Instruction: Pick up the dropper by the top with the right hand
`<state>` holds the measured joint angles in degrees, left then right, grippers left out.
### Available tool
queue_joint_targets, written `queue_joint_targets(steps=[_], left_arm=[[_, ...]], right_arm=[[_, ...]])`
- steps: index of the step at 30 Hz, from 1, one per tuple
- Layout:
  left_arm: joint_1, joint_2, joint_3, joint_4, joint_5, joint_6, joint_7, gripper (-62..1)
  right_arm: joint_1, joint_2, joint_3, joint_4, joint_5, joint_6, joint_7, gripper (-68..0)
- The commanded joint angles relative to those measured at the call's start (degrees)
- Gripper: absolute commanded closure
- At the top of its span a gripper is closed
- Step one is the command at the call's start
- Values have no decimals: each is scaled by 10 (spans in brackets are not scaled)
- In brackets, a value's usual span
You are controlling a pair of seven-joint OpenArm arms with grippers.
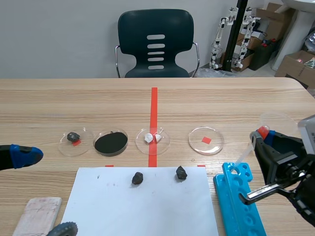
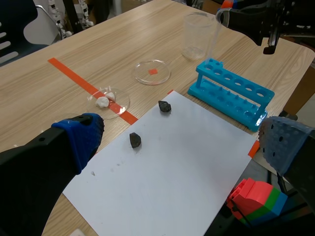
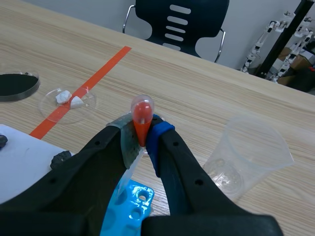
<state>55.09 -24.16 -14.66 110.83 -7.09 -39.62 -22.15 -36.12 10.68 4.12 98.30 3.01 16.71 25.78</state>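
- Dropper (image 3: 142, 117) with a red bulb and a clear tube, tilted. The bulb is pinched between the pads of the right hand (image 3: 141, 140), which is closed on its top.
- From the scene view, the tube slants down from the right hand to the far end of a blue rack (image 1: 239, 202). Whether its tip sits inside a hole cannot be told.
- The rack stands on the worktop (image 1: 221, 101), just beside the right edge of a white sheet of paper (image 1: 142, 209).
- A clear plastic cup (image 3: 250, 153) stands beyond the rack, near the right hand and apart from it.
- The left hand (image 2: 182, 142) hangs wide, its fingers far apart above the paper, holding nothing.
- Two dark stones (image 1: 137, 178) lie on the far part of the paper, apart from each other.
- Four shallow clear dishes (image 1: 205, 140) sit in a row beyond the paper. One holds a dark lump, one black powder, one white pieces on the red tape line, and one covers a red square.
- A dark chair (image 1: 156, 44) stands at the far side.
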Motion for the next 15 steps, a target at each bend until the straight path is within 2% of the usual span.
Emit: queue_joint_targets(steps=[1,7,15], left_arm=[[3,-2,4,9,-8,-2,-9,-623],[3,-2,4,9,-8,-2,-9,-623],[3,-2,4,9,-8,-2,-9,-623]], right_arm=[[-4,6,3,30,12,-4,5,-4],[-25,6,3,71,27,-4,-15,-4],[-60,6,3,117,27,-4,-15,-4]])
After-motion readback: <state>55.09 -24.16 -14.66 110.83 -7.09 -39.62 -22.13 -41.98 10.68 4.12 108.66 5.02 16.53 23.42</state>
